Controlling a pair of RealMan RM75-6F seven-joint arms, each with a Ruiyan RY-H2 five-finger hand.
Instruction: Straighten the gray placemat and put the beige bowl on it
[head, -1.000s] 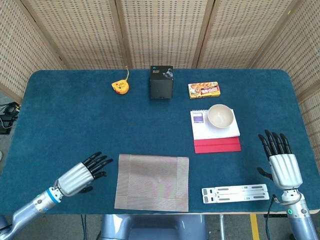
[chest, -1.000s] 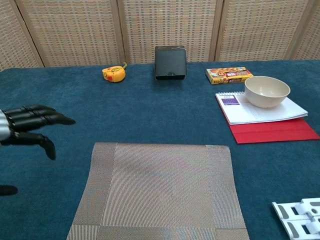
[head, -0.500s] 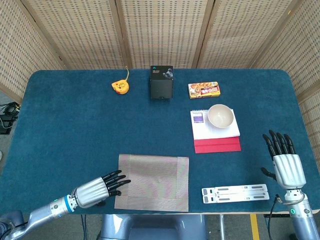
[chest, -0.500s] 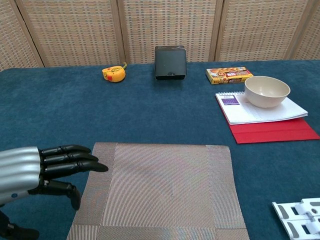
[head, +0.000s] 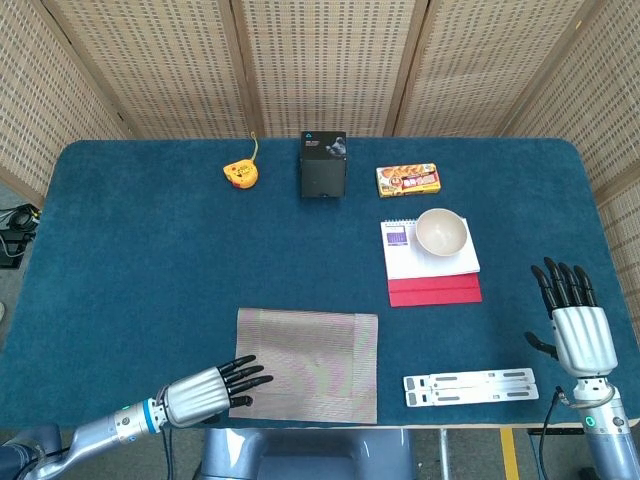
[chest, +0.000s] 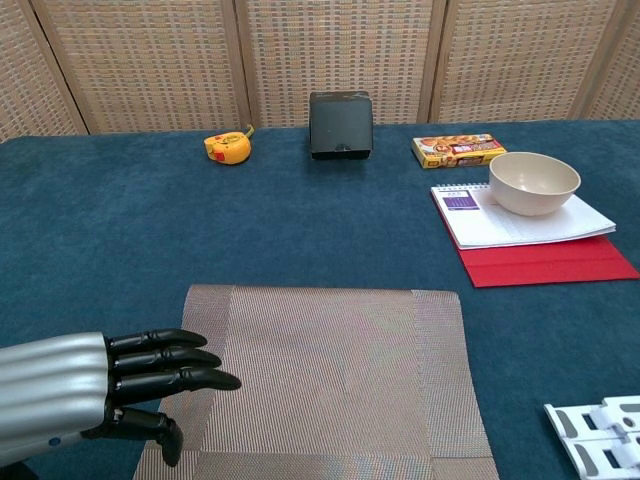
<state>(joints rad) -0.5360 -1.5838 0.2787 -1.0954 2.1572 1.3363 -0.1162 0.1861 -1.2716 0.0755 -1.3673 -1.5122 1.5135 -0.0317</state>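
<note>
The gray placemat (head: 307, 364) (chest: 320, 380) lies flat near the table's front edge, left of centre. My left hand (head: 205, 391) (chest: 90, 385) hovers at the mat's near-left corner, fingers stretched out and slightly apart over its left border, holding nothing. The beige bowl (head: 441, 232) (chest: 533, 183) stands upright on a white notepad at the right. My right hand (head: 572, 325) is open at the table's right front, palm down, fingers pointing away, well clear of the bowl; the chest view does not show it.
The white notepad (head: 430, 255) lies on a red folder (head: 435, 291). At the back stand a black box (head: 323, 164), a yellow tape measure (head: 240, 173) and an orange snack box (head: 408, 179). A white folded stand (head: 470, 386) lies right of the mat.
My left hand has moved back toward the front edge and rightward, from left of the mat to over its near-left corner. My right hand has drifted slightly to the right.
</note>
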